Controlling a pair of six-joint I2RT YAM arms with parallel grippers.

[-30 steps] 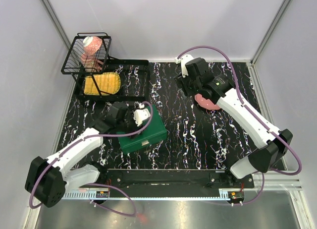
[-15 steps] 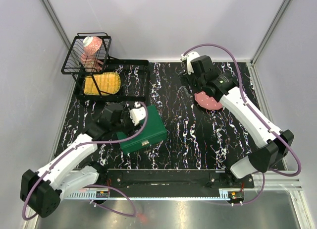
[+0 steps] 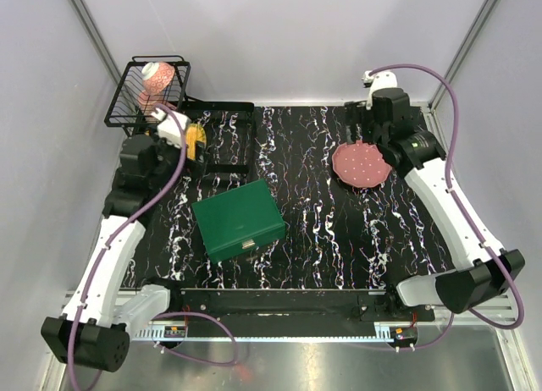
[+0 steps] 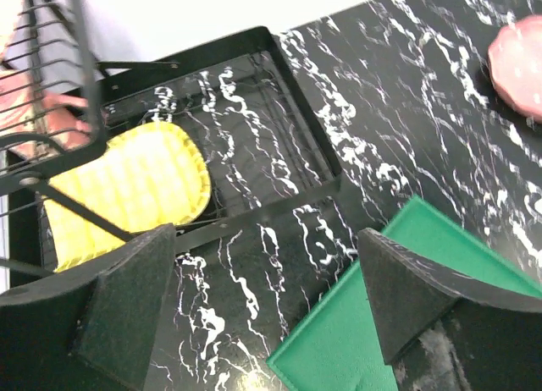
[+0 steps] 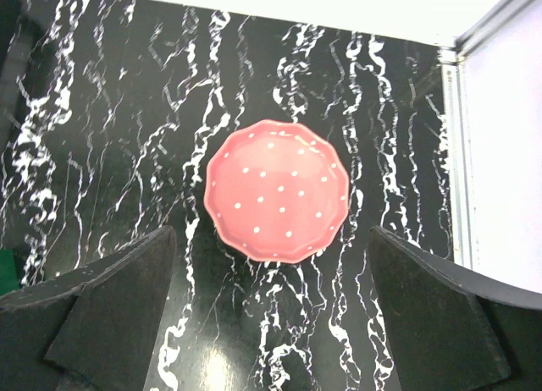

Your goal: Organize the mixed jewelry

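Both arms pulled back, left off the green box, right off the pink plate.
Jaws wide and empty on both: left gripper far-left of the box, right gripper far-right, over the plate. Can't make out the jewelry, too small.

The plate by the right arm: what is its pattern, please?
The plate is pink with white dots, clearest in the right wrist view.

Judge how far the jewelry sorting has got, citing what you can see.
Looks done: the pink plate is bare and the green box is closed. In hand: nothing; left gripper and right gripper are open, empty. Left: unclear, since no jewelry shows anywhere.
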